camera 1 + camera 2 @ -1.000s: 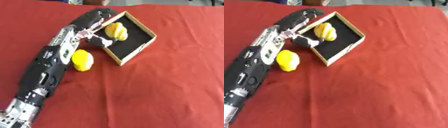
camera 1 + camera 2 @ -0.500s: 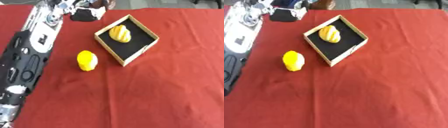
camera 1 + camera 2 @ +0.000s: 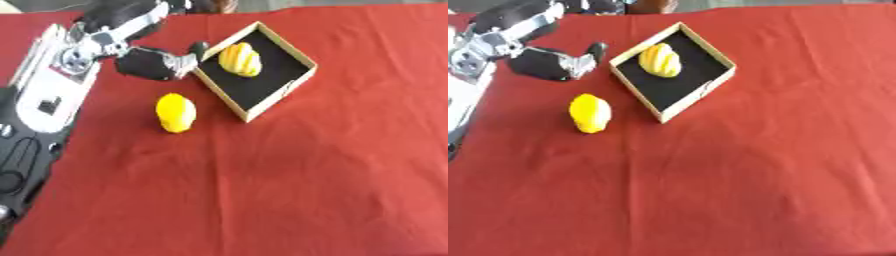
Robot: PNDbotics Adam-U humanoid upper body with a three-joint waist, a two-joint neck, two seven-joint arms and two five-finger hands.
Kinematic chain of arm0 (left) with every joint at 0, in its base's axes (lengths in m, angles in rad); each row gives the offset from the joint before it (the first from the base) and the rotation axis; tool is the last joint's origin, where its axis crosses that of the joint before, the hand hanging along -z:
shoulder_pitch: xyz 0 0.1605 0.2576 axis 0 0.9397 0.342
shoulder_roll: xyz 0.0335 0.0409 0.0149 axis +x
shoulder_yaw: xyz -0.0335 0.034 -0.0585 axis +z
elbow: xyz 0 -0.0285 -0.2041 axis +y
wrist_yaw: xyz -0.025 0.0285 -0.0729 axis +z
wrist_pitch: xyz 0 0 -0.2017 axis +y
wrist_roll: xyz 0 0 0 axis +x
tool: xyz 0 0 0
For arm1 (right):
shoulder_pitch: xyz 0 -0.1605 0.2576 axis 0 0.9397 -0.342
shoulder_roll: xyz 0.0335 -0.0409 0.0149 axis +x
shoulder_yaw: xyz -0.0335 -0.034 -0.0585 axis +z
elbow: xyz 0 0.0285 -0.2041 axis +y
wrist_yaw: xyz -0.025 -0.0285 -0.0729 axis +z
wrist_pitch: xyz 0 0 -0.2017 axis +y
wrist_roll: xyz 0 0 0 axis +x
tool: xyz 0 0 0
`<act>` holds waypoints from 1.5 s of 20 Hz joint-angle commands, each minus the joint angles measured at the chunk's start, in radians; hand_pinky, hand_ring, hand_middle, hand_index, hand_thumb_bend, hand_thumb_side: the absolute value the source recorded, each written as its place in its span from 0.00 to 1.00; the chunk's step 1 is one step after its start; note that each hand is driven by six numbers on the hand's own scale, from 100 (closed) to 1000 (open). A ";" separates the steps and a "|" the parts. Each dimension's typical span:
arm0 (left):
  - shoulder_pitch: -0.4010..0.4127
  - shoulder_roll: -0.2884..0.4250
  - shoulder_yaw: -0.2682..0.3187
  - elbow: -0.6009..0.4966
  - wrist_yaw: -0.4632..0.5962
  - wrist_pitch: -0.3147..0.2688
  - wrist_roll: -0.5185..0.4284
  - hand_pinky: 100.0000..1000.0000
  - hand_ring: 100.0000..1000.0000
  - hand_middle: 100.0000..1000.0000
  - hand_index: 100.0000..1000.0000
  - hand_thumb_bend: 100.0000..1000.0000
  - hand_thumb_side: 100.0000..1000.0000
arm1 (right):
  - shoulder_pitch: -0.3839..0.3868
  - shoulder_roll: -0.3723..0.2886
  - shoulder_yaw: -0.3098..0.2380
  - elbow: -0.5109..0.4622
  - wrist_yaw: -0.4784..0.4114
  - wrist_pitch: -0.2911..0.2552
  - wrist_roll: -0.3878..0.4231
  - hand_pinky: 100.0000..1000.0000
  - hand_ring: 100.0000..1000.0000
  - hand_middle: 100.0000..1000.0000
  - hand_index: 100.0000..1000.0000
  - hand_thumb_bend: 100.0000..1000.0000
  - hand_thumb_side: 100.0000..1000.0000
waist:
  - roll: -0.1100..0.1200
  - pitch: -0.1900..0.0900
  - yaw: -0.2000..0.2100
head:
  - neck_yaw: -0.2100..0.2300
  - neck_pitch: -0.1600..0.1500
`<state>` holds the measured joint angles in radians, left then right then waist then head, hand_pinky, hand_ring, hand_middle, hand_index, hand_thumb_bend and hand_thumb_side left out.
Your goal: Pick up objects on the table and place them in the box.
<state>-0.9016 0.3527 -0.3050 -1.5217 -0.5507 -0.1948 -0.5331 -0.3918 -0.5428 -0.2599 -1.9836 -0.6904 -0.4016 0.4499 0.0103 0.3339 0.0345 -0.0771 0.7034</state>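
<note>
So far, one item was stowed and one remained out.

Box point(image 3: 297, 80): shallow, square, pale wooden rim, black lining, set cornerwise in the upper centre of the frame on the red tablecloth point(image 3: 332, 175). Contents: one ridged yellow croissant point(image 3: 239, 58), lying in the box's upper-left part, near the far corner. Judged as placed; that part of the task counted as done.

Lemon-like yellow object point(image 3: 176, 112): smooth, oval, lying on the cloth left of centre, just beside the box's lower-left wall but apart from it. Not held and not touched by anything. Judged as the item still to be collected.

Left hand point(image 3: 157, 64): dark, at the end of the black and silver arm entering from the left edge, sitting in the upper left of the frame just beside the box's left corner. It lay above and apart from the lemon-like object. One dark fingertip stuck out toward the box rim; the rest read as a dark lump, and whether the fingers were spread or curled could not be told. Nothing was seen in it.

Right hand: not seen in either view.

No other loose items showed on the cloth. By this count, roughly half the job was finished, with one pick and one placement outstanding.
</note>
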 commanded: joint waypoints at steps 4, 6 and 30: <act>0.058 0.038 -0.030 -0.039 -0.010 -0.002 -0.043 0.90 0.87 0.85 0.92 0.07 0.55 | 0.004 -0.040 -0.019 -0.016 0.018 0.002 -0.014 0.91 0.83 0.58 0.75 0.00 0.45 | 0.001 -0.026 0.022 | -0.030 0.013; 0.075 0.039 -0.033 -0.033 -0.025 -0.003 -0.041 0.90 0.87 0.85 0.93 0.09 0.57 | 0.004 -0.037 -0.019 -0.016 0.020 0.004 -0.015 0.91 0.83 0.58 0.75 0.00 0.45 | -0.001 -0.025 0.027 | -0.034 0.011; 0.104 0.030 0.008 0.090 -0.198 -0.016 -0.050 0.94 0.93 0.89 0.95 0.31 0.48 | 0.008 -0.020 -0.020 -0.016 0.026 0.005 -0.004 0.91 0.84 0.58 0.75 0.00 0.44 | -0.021 -0.012 0.020 | -0.037 -0.016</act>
<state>-0.7843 0.3692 -0.3115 -1.4284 -0.7406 -0.2130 -0.5814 -0.3772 -0.5484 -0.2702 -1.9836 -0.6689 -0.3980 0.4445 -0.0086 0.3390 0.0552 -0.1157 0.7008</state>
